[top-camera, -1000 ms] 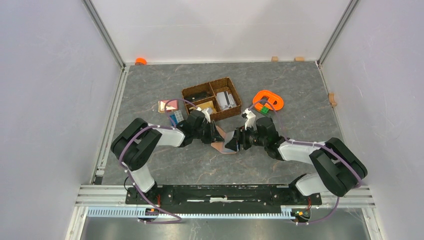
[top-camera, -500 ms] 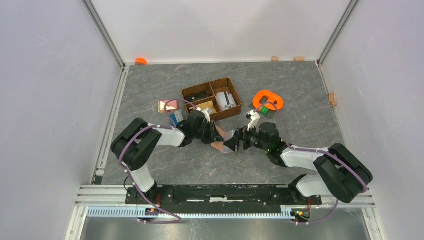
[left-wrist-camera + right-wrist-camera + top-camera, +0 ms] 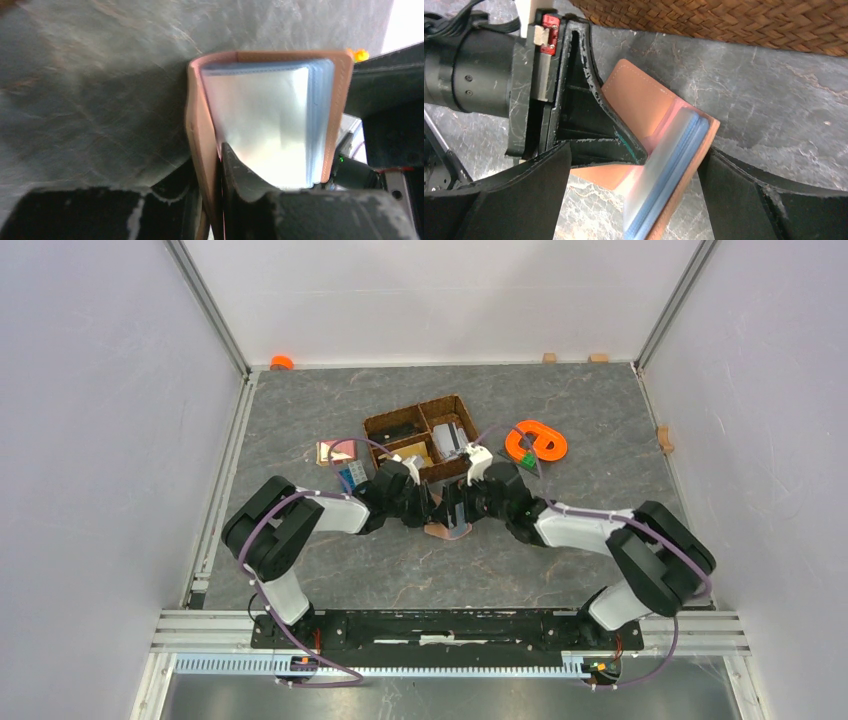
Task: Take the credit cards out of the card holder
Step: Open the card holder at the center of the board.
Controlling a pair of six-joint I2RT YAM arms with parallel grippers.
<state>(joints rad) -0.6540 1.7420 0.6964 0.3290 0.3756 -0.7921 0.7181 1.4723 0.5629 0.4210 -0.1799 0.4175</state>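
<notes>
Between the two dark fingers (image 3: 240, 185) of the left gripper (image 3: 210, 165): one reddish-brown cover of the card holder (image 3: 196, 115), taken edge-on. Jaws are closed tight on that cover. The holder stands open like a book. Its stack of pale, shiny sleeves (image 3: 260, 125) fans out beyond the gripping finger, with the second cover on the far side of the stack. Whether credit cards sit inside the sleeves cannot be told, as the surfaces are washed out by glare.

Right gripper (image 3: 634, 170): jaws wide apart, one finger on each side of the holder's free half, not clamped on it. The blue-edged sleeve stack lies in the gap between the jaws, nearer the right-hand finger. That finger is just beside the outer cover; contact cannot be told.

Top view: both grippers meet nose to nose near mid-table, with the holder between them and only a brown corner showing on the near side. It sits just in front of the woven basket (image 3: 410, 410), apart from it, over the grey marbled table (image 3: 600, 410). Whether its lower edge touches the table cannot be told. An orange piece (image 3: 553, 448) lies right of the basket.
</notes>
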